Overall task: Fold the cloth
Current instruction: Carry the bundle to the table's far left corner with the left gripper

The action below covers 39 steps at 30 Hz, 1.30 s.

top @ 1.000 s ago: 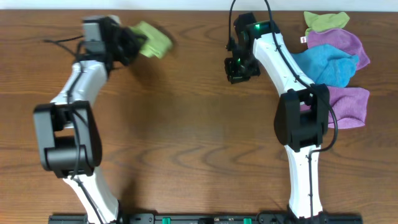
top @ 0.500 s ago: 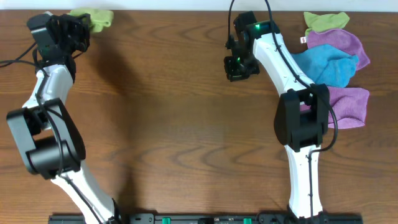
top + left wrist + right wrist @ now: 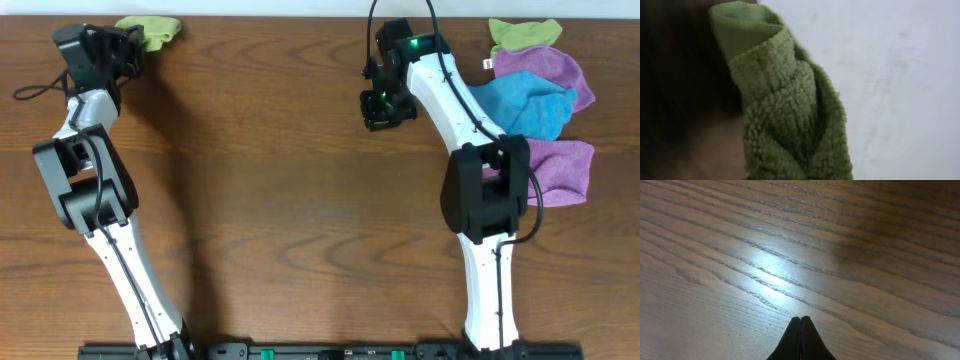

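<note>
Worktop (image 3: 300,220) wood-grain, bare beneath the right jaws, which are closed tip to tip and empty near the far middle; left jaws clamp the bunched cloth (image 3: 150,31) at the far left corner, white wall (image 3: 890,75) behind it; pile (image 3: 540,90) of purple, blue and green cloths lies far right.

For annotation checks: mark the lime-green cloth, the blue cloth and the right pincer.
lime-green cloth (image 3: 152,30), overhead view, on its bunched middle.
blue cloth (image 3: 525,105), overhead view, on the middle of its exposed top.
right pincer (image 3: 800,320), right wrist view, where the closed fingertips meet.
</note>
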Each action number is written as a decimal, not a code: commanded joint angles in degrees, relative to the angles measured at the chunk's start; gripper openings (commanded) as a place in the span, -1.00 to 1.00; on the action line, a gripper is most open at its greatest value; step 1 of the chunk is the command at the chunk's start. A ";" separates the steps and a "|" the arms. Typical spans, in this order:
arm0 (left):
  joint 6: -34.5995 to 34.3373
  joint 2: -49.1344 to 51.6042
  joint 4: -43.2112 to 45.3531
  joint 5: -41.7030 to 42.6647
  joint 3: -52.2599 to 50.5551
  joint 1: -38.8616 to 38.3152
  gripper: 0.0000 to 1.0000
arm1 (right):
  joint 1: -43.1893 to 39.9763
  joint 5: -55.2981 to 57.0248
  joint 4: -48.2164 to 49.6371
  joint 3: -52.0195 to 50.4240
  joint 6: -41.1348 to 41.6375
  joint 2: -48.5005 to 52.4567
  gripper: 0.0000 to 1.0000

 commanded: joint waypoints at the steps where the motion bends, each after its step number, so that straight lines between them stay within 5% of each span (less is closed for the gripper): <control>1: 4.13 3.65 -2.51 3.08 2.56 0.22 -0.88 | 0.33 -0.55 -0.04 1.16 0.74 -2.16 -0.97; 33: 9.01 3.28 -7.26 7.82 5.11 3.61 -0.88 | 0.33 -0.72 -0.92 1.16 1.60 -2.16 -0.97; 39: 15.56 -0.42 -15.58 5.81 5.11 4.74 -0.88 | 0.33 -0.72 -0.90 1.16 1.60 -2.16 -0.97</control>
